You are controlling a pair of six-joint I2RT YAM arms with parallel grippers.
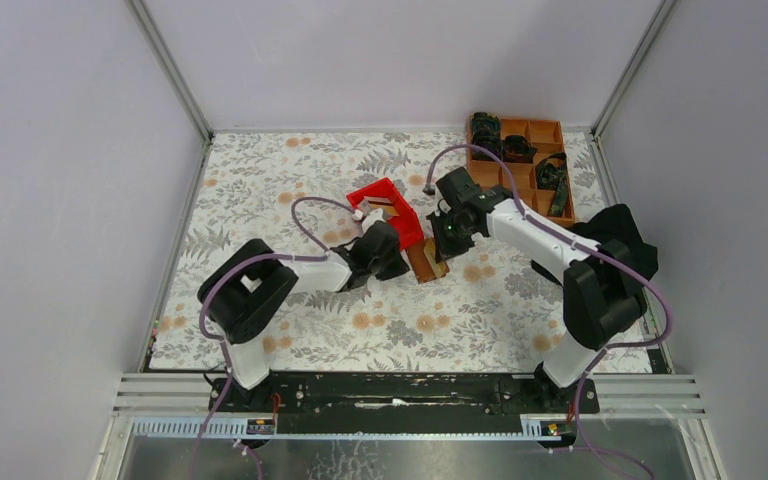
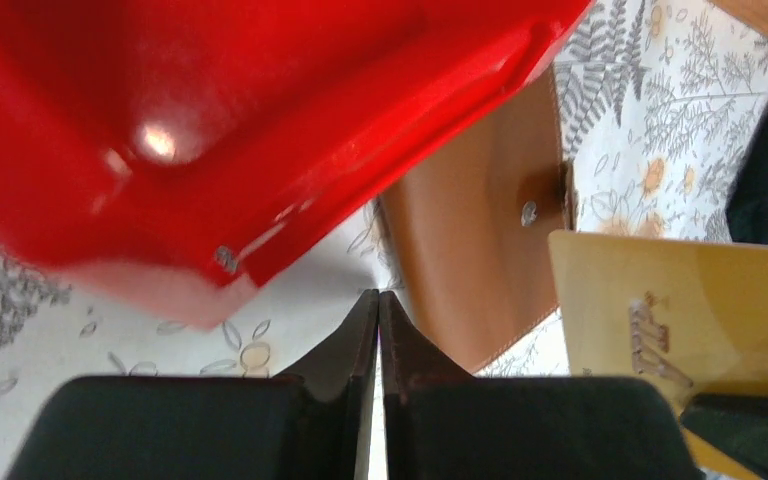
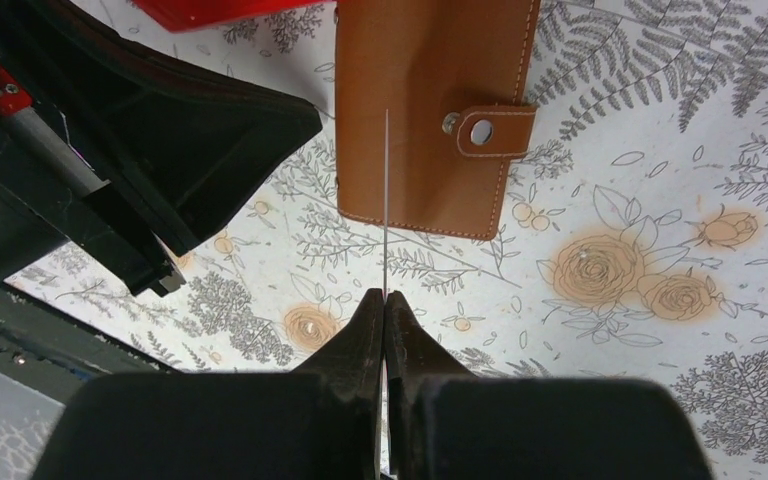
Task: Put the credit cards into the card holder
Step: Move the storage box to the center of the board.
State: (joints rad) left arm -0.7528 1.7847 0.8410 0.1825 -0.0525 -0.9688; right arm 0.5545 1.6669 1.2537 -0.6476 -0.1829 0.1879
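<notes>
Right hand [image 3: 384, 300] pinched shut on a gold credit card [image 2: 665, 310], held edge-up off the desk [image 3: 640, 400], close to the card holder [image 3: 430, 110]. Card holder lies flat, snap unfastened, right beside the red bin [image 2: 260, 100]. Left hand [image 2: 377, 300] closed tight, empty, nearby.

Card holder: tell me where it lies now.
In the top view the card holder lies closed at mid-table, just near-right of the red bin, beneath the credit card in the right gripper.
</notes>
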